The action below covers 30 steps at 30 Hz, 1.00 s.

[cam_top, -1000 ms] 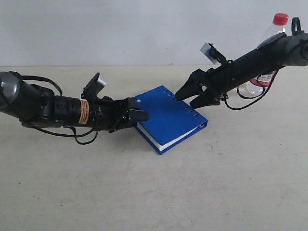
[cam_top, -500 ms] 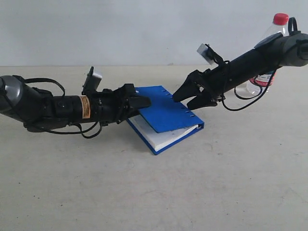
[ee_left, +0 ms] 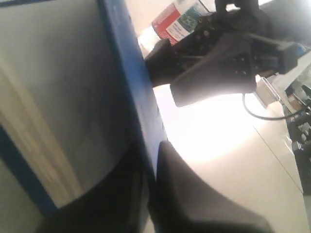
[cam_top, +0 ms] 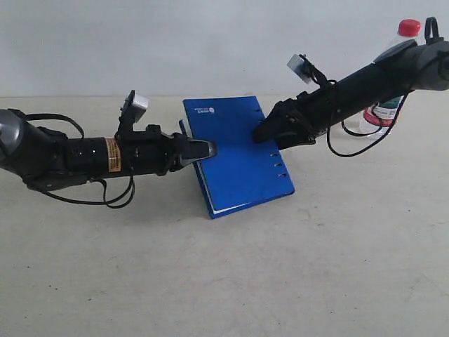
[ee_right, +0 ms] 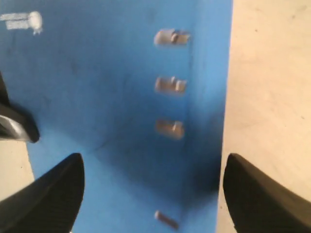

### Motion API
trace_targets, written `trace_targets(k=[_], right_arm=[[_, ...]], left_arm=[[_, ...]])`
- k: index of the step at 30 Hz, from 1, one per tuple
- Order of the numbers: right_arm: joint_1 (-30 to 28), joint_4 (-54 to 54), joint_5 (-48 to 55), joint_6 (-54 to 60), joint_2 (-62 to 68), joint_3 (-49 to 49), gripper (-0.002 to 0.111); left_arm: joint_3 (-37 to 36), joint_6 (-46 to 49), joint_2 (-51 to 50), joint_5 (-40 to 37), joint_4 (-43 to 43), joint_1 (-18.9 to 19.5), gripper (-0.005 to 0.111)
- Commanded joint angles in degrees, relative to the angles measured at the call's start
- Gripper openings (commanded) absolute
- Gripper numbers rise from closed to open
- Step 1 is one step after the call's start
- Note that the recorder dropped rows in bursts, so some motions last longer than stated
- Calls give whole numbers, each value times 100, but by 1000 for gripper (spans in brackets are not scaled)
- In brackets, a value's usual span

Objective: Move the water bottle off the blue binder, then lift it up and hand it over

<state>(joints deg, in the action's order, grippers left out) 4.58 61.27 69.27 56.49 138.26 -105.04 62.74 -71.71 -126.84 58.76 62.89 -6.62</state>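
Note:
The blue binder (cam_top: 235, 151) stands tilted steeply up off the table, logo at the top and a thin strip of white pages at its lower edge. My left gripper (cam_top: 205, 149) is shut on its left edge; the left wrist view shows the blue edge (ee_left: 133, 92) clamped in my left gripper (ee_left: 153, 155). My right gripper (cam_top: 267, 133) is open against the binder's punched-hole edge. In the right wrist view the right gripper (ee_right: 153, 167) straddles the binder (ee_right: 112, 97). The water bottle (cam_top: 384, 111) stands on the table at the far right, behind the right arm.
A plain beige table (cam_top: 280, 281) runs to a pale wall behind. The right arm (cam_top: 372, 77) crosses in front of the bottle. The bottle's label (ee_left: 177, 19) and the right gripper's body (ee_left: 218, 53) show past the binder in the left wrist view.
The left gripper has raised the binder's edge, so the binder went from lying nearly flat to standing steeply. The right gripper stayed about where it was, at the holed edge.

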Motion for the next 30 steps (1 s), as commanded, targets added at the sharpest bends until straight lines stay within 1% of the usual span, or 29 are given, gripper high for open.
trace_targets(k=[1, 4, 5, 9, 14, 16, 17, 18, 20, 23, 24, 27, 28, 29, 30], right_arm=[[-60, -477, 70, -289, -100, -29, 70], [-60, -568, 70, -278, -51, -29, 70], [-46, -330, 70, 120, 7, -29, 70], [34, 107, 70, 914, 96, -29, 70], [359, 156, 70, 1175, 310, -29, 70], [463, 134, 70, 1175, 310, -29, 69], [503, 134, 70, 1175, 289, -29, 63], [503, 134, 70, 1175, 287, -29, 49], [503, 122, 70, 1161, 287, -29, 33], [503, 100, 70, 1160, 287, -29, 8], [503, 100, 70, 1186, 287, -29, 1], [503, 100, 70, 1300, 287, -29, 0], [503, 100, 70, 1338, 287, -29, 0], [503, 100, 70, 1352, 287, -29, 0], [503, 84, 70, 1379, 287, -29, 0]], left_arm=[[-5, 11, 21, 310, 610, 134, 5], [-5, 11, 21, 335, 986, 144, 5], [-5, 11, 21, 335, 1095, 144, 5], [-5, 11, 21, 335, 1149, 144, 5], [-5, 11, 21, 299, 1149, 144, 5], [-5, 11, 21, 149, 1149, 144, 5], [-5, 11, 21, 72, 1149, 144, 5], [-5, 11, 21, -12, 1149, 144, 5], [-5, 65, 21, -27, 1149, 156, 11], [-5, 67, 21, -27, 1158, 195, 30], [-5, 67, 21, -40, 1158, 221, 41], [-5, -67, 21, -28, 1148, 342, 66], [-5, -68, 21, -58, 1011, 433, 72], [-5, 60, 30, -163, 773, 537, 70], [-5, 270, 70, -358, 223, 730, 63]])
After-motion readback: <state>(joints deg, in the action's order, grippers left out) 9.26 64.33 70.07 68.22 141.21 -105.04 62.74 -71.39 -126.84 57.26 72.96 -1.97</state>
